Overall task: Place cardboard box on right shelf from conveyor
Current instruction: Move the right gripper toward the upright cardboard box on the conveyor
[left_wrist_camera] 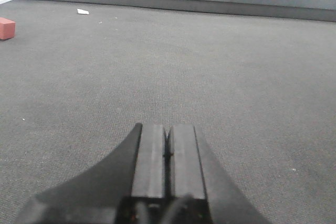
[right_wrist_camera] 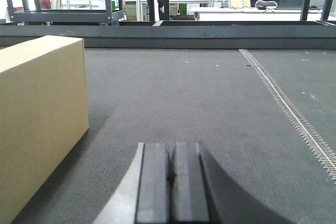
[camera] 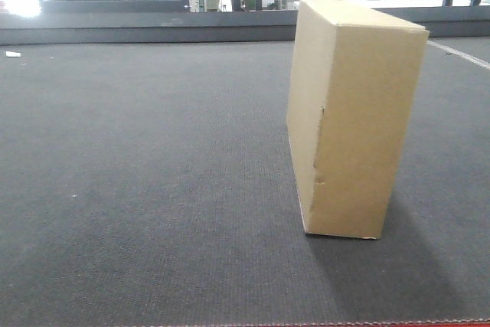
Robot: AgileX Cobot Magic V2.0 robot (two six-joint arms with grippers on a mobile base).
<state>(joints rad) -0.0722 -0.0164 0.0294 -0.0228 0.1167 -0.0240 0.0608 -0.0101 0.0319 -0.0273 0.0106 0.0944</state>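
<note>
Grey conveyor (camera: 153,189) fills the front view, and the cardboard box (camera: 352,120) stands upright on it, right of centre. In the left wrist view the left gripper (left_wrist_camera: 167,129) is pressed together and empty. In the right wrist view the right gripper (right_wrist_camera: 170,148) is likewise closed and empty, with the box near on its left.

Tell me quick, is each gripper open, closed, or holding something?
Left gripper: closed, holding nothing.
Right gripper: closed, holding nothing; cardboard box stands apart to its left.
</note>
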